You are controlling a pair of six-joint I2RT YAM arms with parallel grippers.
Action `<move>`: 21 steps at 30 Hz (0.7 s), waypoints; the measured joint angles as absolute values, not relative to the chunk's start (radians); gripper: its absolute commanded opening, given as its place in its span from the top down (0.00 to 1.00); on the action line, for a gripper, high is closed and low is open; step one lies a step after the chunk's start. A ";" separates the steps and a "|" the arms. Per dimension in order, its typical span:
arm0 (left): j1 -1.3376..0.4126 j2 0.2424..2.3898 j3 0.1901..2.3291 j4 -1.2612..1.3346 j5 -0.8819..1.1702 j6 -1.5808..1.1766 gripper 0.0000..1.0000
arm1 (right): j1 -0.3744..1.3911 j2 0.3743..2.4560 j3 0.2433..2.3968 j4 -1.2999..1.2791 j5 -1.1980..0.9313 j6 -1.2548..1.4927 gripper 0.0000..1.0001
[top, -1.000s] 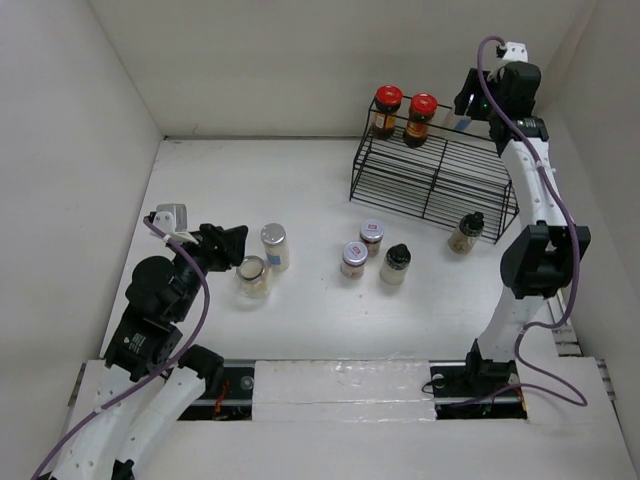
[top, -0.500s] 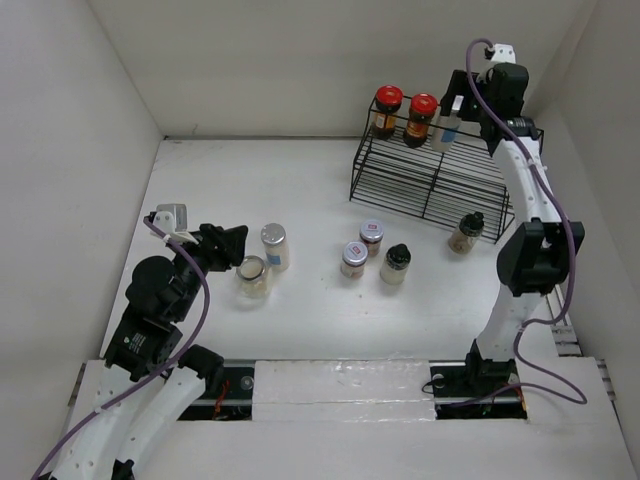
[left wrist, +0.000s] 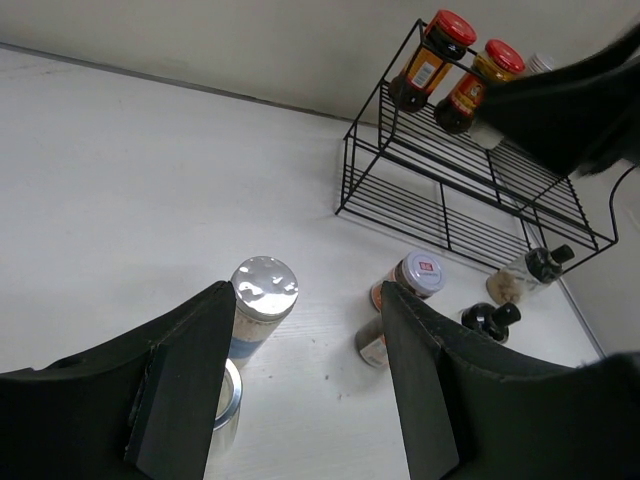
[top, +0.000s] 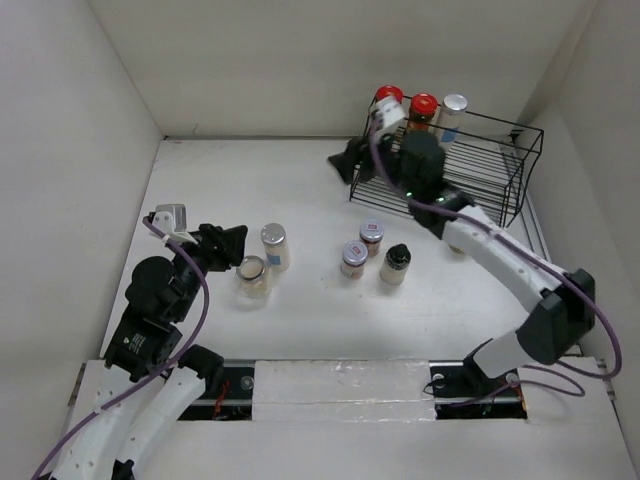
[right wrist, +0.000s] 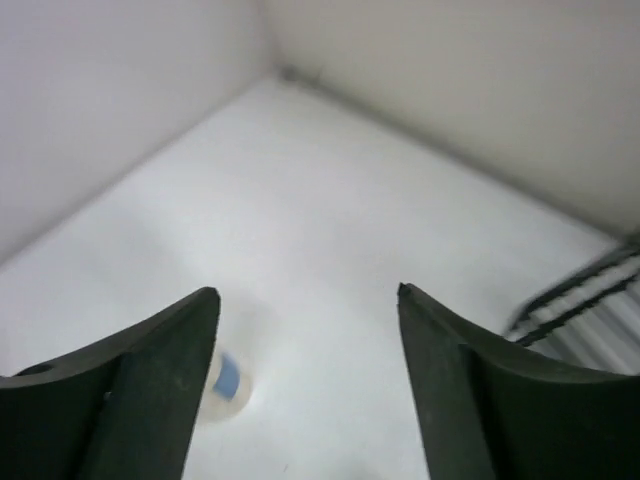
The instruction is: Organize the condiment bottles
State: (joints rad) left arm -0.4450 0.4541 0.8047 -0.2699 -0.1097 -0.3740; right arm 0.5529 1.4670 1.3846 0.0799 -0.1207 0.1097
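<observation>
From the top view, my right claw [top: 348,162] hangs over the white surface [top: 230,180], just in front of the left end of the black wire rack [top: 500,175]. Its wrist camera shows both fingers [right wrist: 150,380] spread wide with nothing between them. Below them I see bare surface and 1 blurred pale jar [right wrist: 228,385] with a blue patch, too soft for me to say which one it is.

3 jars stand in a row on the rack's top shelf. The first red-lidded dark jar [top: 388,98] is partly hidden behind the right wrist. The second red-lidded dark jar [top: 422,110] stands just beside it. A pale jar with a silver lid [top: 453,110] stands at the right of the row.

My left claw [top: 233,247] hangs high at the left of the surface, also wide open and gripping nothing. A tall silver-lidded jar [top: 274,246] stands upright just ahead of it. A wider clear jar [top: 252,277] shows next to 1 finger in the picture, and I cannot tell whether they touch.

Near the middle, 1 labelled-lid jar [top: 372,236] and another labelled-lid jar [top: 353,258] stand close together. A black-capped jar [top: 396,264] stands just to their right. The left wrist view shows a further black-capped jar [left wrist: 530,275] on the surface by the front right of the rack. From above, the right arm covers it.
</observation>
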 measured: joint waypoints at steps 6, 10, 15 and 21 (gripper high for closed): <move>-0.445 0.450 0.805 -0.270 -0.110 -0.374 0.44 | 0.756 1.681 1.310 0.074 -0.128 0.075 0.01; -0.445 0.449 0.805 -0.270 -0.110 -0.374 0.44 | 0.837 1.745 1.301 0.054 -0.133 0.056 0.01; -0.445 0.450 0.805 -0.270 -0.110 -0.374 0.44 | 0.912 1.798 1.339 0.059 -0.144 0.033 0.01; -0.445 0.450 0.805 -0.270 -0.110 -0.374 0.44 | 0.937 1.906 1.434 0.060 -0.143 0.022 0.06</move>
